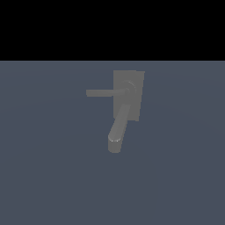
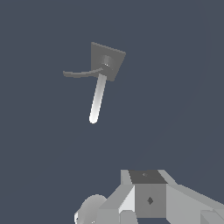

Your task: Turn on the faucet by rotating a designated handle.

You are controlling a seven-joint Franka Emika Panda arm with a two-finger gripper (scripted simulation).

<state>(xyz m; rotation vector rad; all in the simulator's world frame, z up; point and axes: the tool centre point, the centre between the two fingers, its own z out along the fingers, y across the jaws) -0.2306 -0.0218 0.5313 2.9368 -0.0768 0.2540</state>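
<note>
The faucet is a matte grey fixture with a flat rectangular backplate. Its thin handle runs from a round hub toward the exterior view's left. A thick rounded spout reaches down and forward. In the wrist view the faucet is small and far off. There the slim handle and the brighter spout branch from its plate. Pale blocky parts of my gripper fill the picture's near edge, well apart from the faucet. Its fingertips do not show. The gripper is absent from the exterior view.
A plain dark blue-grey surface lies all around the faucet. A black band spans the top of the exterior view.
</note>
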